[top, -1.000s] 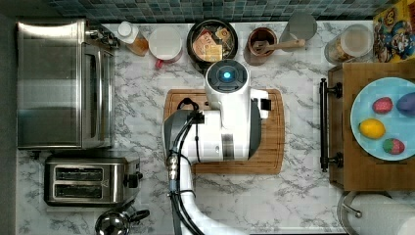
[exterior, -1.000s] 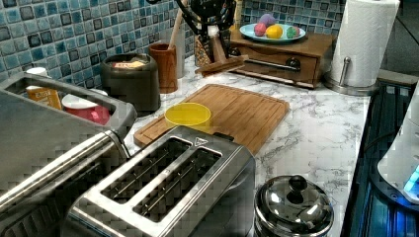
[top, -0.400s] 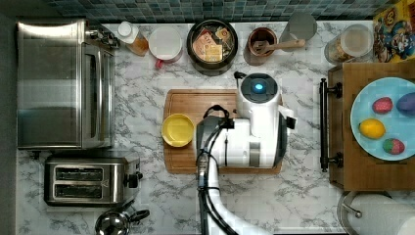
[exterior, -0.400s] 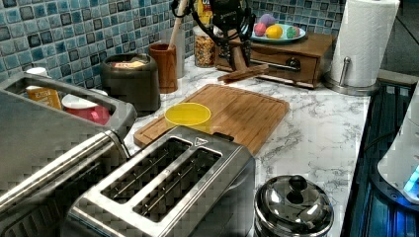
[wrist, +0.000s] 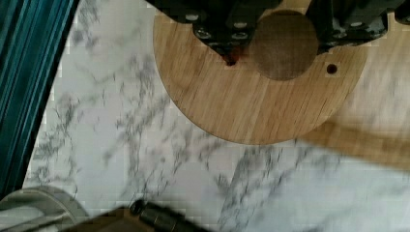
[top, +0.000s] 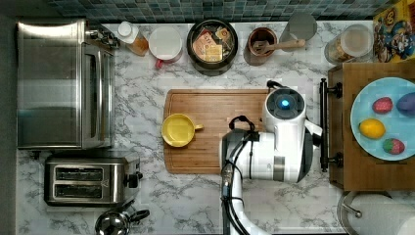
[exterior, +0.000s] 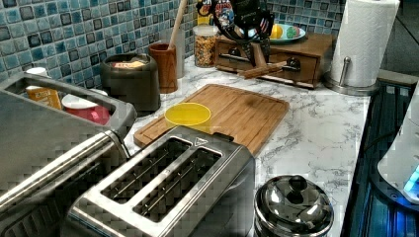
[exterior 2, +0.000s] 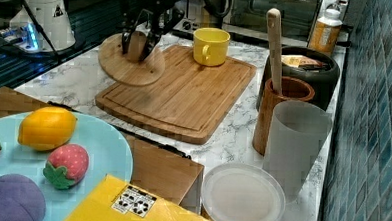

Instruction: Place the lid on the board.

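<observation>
- Gripper point(exterior 2: 138, 42) clenched on knob of round wooden lid point(exterior 2: 131, 62), held in the air, tilted, over the board's point(exterior 2: 185, 90) corner nearest the tray point(top: 372, 166).
- Yellow cup point(exterior 2: 210, 45) stands at board's far end, well apart.
- Arm point(top: 274, 147) hides lid in top view.
- Wrist view cuts lid's rim off.

On marble counter point(top: 147, 103): toaster oven point(top: 63, 83), two-slot toaster point(top: 90, 178), steel pot lid point(exterior: 294, 205), yellow mug point(top: 178, 129), black pot point(top: 212, 46), wooden utensil holder point(exterior 2: 284, 114), paper towel roll point(exterior: 365, 42), blue plate point(top: 384, 117) holding toy fruit.
</observation>
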Tool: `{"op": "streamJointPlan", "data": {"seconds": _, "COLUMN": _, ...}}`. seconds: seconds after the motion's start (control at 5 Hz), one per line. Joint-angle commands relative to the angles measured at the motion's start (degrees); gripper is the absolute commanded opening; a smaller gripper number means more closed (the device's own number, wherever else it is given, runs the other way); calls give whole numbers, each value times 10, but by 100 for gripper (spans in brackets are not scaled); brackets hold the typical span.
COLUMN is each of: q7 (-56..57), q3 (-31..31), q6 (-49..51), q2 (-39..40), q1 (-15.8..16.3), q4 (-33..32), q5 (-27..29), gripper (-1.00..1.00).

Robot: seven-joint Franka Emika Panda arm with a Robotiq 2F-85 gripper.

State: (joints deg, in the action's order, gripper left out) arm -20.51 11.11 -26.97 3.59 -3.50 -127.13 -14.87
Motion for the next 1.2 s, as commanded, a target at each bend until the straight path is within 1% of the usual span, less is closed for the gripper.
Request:
{"op": "streamJointPlan", "data": {"seconds": 0.2, "q7": -61, "q3": -13, "q6": -161, "q2": -45, "q1": 9, "q4": -32, "q5": -38, "gripper": -100}}
{"op": "streamJointPlan", "data": {"seconds": 0.4, "q7": -63, "q3": -11, "q6": -223, "q2": -38, "q1": 7, "q4": -57, "q5": -42, "gripper": -100}}
{"op": "streamJointPlan", "data": {"seconds": 0.6, "q7": -53, "q3": -15, "q6": -201, "q2": -12, "q1": 6, "q4": -35, "q5": -34, "gripper": -100}}
{"op": "streamJointPlan", "data": {"seconds": 0.8, "q7": -51, "q3": -20, "q6": -211, "q2": 20, "q1": 2, "q4": -22, "q5": -25, "gripper": -100}}
{"op": "streamJointPlan", "data": {"seconds": 1.0, "q7": -35, "q3": 3, "q6": -199, "q2": 41, "q1": 30, "q4": -5, "q5": -9, "gripper": -100}}
{"op": "streamJointPlan", "data": {"seconds": 1.2, "q7": -37, "q3": 4, "q6": -225, "q2": 34, "q1": 34, "q4": -20, "q5": -9, "gripper": -100}}
